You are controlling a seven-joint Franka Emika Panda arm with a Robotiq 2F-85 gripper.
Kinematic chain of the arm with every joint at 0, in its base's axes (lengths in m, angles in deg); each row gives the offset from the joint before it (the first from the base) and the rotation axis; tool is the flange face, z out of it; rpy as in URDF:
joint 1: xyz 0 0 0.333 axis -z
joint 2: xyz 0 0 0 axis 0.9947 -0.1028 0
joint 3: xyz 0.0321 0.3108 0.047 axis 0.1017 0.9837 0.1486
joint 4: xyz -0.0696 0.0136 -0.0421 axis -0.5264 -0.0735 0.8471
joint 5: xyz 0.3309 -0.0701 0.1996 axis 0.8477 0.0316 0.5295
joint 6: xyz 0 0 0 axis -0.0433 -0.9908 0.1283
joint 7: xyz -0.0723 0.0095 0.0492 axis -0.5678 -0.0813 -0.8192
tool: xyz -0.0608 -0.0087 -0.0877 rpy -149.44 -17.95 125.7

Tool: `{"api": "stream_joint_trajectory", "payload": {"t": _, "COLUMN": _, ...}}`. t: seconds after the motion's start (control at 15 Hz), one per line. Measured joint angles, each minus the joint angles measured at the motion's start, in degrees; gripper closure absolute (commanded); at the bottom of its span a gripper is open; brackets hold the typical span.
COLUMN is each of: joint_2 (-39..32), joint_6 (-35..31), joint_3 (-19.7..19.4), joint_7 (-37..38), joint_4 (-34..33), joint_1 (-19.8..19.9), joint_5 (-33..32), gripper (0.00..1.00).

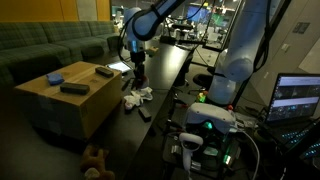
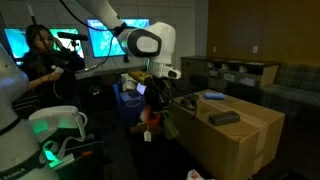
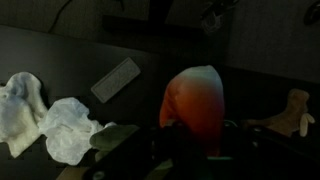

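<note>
an orange-red thing (image 3: 196, 100), rounded at the top and paler down one side, is being held by the gripper (image 3: 190, 142), whose jaws are being kept narrow about its lower end, so far as this can be judged in the dim wrist view; in an exterior view the orange-red thing (image 2: 151, 118) is being shown just under the gripper (image 2: 153, 98), over the dark table (image 1: 172, 72). two crumpled white cloths (image 3: 45, 115) are being seen lying on the table near it on one side, with a grey flat bar (image 3: 117, 79) just beyond them, and a tan plush toy (image 3: 293, 112) is lying well apart on the other side. a cardboard box (image 1: 65, 100) is standing on the table. the thing is being judged light and soft, likely to give and to sag under pressure, not fragile, and little given to slipping; it is best being taken across its narrower lower part, where the fingers are closing around its bulk, and not at the wide rounded top
</note>
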Motion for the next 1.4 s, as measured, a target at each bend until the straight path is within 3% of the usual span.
{"api": "stream_joint_trajectory", "payload": {"t": 0.27, "joint_2": -9.5, "joint_6": -10.7, "joint_3": 0.8, "joint_7": 1.4, "joint_4": 2.1, "joint_1": -0.9, "joint_5": -0.1, "gripper": 0.95}}
{"api": "stream_joint_trajectory", "payload": {"t": 0.6, "joint_2": -23.9, "joint_6": -23.3, "joint_3": 1.5, "joint_7": 6.3, "joint_4": -1.8, "joint_1": -3.5, "joint_5": -0.3, "gripper": 0.95}}
{"api": "stream_joint_trajectory", "payload": {"t": 1.07, "joint_2": -37.5, "joint_6": -29.3, "joint_3": 1.8, "joint_7": 10.9, "joint_4": -12.7, "joint_1": -6.5, "joint_5": -0.3, "gripper": 0.94}}
{"api": "stream_joint_trajectory", "payload": {"t": 1.13, "joint_2": -38.4, "joint_6": -29.7, "joint_3": 1.8, "joint_7": 11.0, "joint_4": -13.8, "joint_1": -6.5, "joint_5": -0.2, "gripper": 0.59}}
{"api": "stream_joint_trajectory", "payload": {"t": 1.4, "joint_2": -40.5, "joint_6": -30.3, "joint_3": 1.9, "joint_7": 11.2, "joint_4": -16.4, "joint_1": -6.5, "joint_5": -0.2, "gripper": 0.34}}
